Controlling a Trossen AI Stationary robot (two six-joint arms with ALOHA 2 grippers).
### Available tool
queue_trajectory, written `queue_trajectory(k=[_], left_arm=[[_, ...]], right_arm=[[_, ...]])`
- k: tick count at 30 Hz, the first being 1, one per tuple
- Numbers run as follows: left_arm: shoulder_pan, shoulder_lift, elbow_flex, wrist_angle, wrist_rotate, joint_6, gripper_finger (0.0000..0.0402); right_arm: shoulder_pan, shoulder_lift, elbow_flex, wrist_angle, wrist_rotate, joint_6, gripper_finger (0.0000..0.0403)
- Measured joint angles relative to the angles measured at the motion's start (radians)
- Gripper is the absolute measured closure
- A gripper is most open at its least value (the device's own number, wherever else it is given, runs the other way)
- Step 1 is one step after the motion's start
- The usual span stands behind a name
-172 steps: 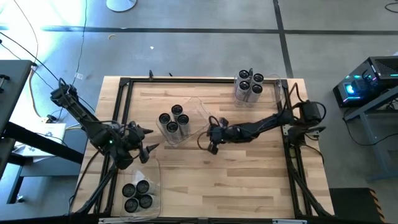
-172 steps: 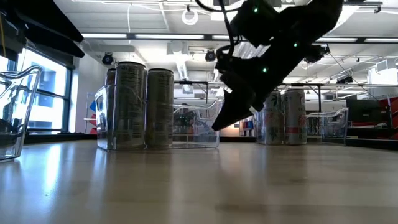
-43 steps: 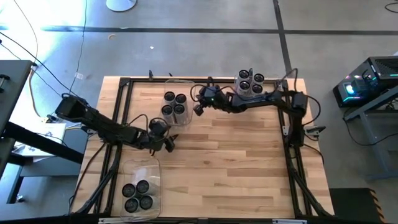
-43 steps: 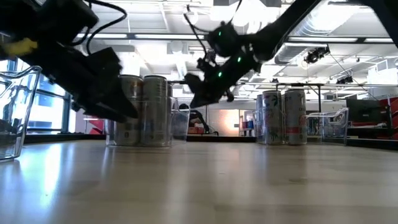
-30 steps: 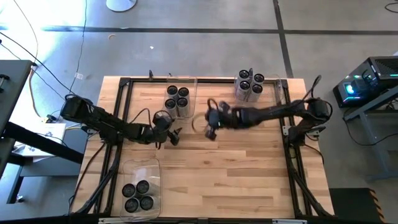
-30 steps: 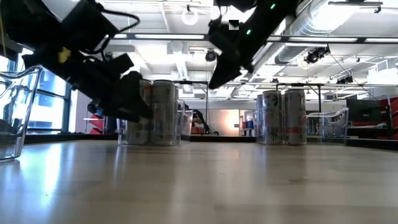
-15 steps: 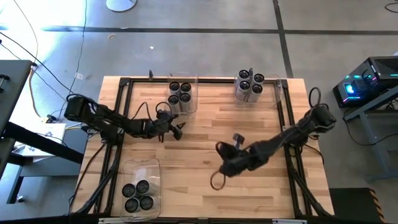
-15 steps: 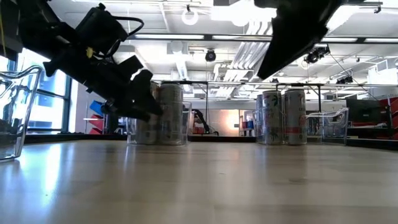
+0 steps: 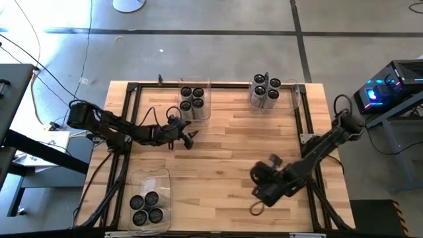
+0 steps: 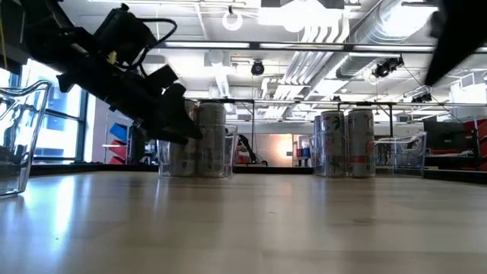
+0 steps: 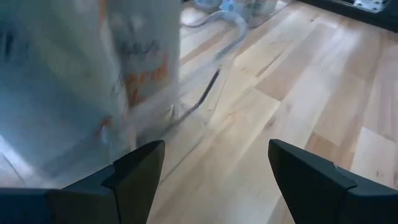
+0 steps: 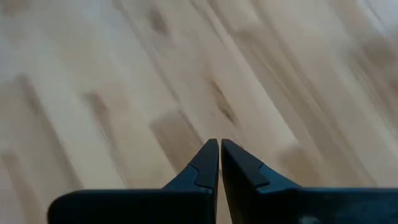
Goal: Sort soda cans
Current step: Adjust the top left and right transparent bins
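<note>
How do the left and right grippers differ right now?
The left gripper sits right beside the bin of cans at the table's far edge, jaws open; the right gripper is over bare table near the front, jaws shut. Neither holds anything.

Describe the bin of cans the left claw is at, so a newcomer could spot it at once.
Start at the table's far edge in the high view, where two groups of four cans stand. The clear bin is the left-hand one, holding four dark-topped cans. Unlike the right-hand group, it has the open left claw right beside it.
</note>
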Motion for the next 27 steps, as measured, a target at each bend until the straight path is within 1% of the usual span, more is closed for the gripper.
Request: queue_trajectory(k=[4, 6, 7, 9, 12, 14, 17, 19, 21, 23, 27], left_arm=[[-0.049, -0.035, 0.002, 0.001, -0.027, 0.027, 0.0119], [-0.073, -0.057, 0.002, -0.004, -0.033, 0.044, 0.0119], [-0.083, -0.070, 0.002, -0.002, -0.037, 0.052, 0.0119], [-0.102, -0.095, 0.002, -0.003, -0.040, 0.067, 0.0119], [-0.130, -0.130, 0.002, -0.006, -0.036, 0.080, 0.0119], [-0.150, -0.149, 0.002, -0.006, -0.033, 0.091, 0.0119], [-0.179, -0.161, 0.002, -0.008, -0.028, 0.116, 0.0120], [-0.191, -0.161, 0.002, -0.007, -0.025, 0.128, 0.0120], [-0.199, -0.158, 0.002, -0.008, -0.024, 0.129, 0.0120], [-0.201, -0.151, 0.002, -0.009, -0.023, 0.127, 0.0120], [-0.201, -0.148, 0.002, -0.011, -0.021, 0.122, 0.0120]], right_arm=[[0.048, -0.015, 0.000, -0.205, -0.010, 0.204, 0.0391], [0.043, -0.011, -0.007, -0.267, -0.049, 0.230, 0.0391], [0.036, -0.012, -0.021, -0.276, -0.057, 0.213, 0.0391], [0.017, -0.015, -0.071, -0.238, -0.035, 0.112, 0.0391], [-0.038, -0.041, -0.172, -0.074, -0.021, -0.108, 0.0391], [-0.120, -0.082, -0.235, 0.024, -0.020, -0.225, 0.0391], [-0.277, -0.138, -0.317, 0.221, -0.010, -0.439, 0.0391], [-0.385, -0.162, -0.360, 0.315, -0.012, -0.578, 0.0391], [-0.496, -0.169, -0.370, 0.375, -0.015, -0.692, 0.0388], [-0.601, -0.169, -0.359, 0.369, -0.003, -0.778, 0.0378], [-0.758, -0.166, -0.297, 0.376, -0.012, -0.910, 0.0334]])
